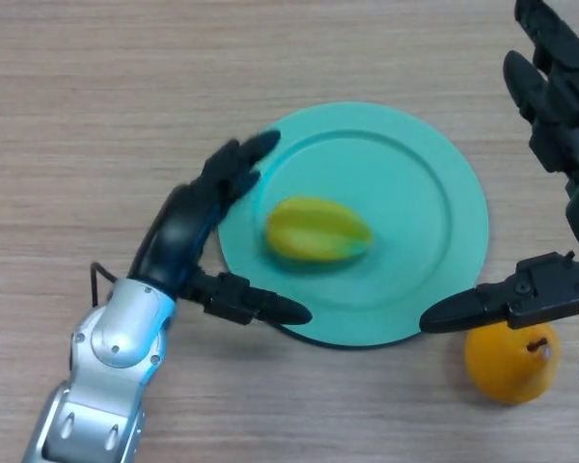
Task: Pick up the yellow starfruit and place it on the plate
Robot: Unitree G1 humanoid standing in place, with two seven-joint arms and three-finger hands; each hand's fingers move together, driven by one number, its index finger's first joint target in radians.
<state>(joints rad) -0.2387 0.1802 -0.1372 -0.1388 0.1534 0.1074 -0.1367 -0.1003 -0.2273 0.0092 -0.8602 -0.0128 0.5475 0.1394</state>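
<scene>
Head view. Yellow starfruit (318, 231) lying on its side on the teal plate (434, 174), a little left of the plate's centre, apart from both hands. Left hand (188, 231) just beside the fruit at the plate's left rim: fingers spread wide and reaching over the rim, thumb stretched out below along the near edge, nothing held. Fruit sits in the open span between fingers and thumb, no contact visible. Right hand (550, 87) at the view's right edge, fingers relaxed and apart, empty, thumb extended toward the plate's near-right rim. Orange pear-like fruit (511, 359) on the wooden table (96, 96) just off the plate, below that thumb.

Judged step: release done, placement apparently complete. Next move calls for drawing the left hand back leftward and clear of the rim without nudging fruit or plate.
</scene>
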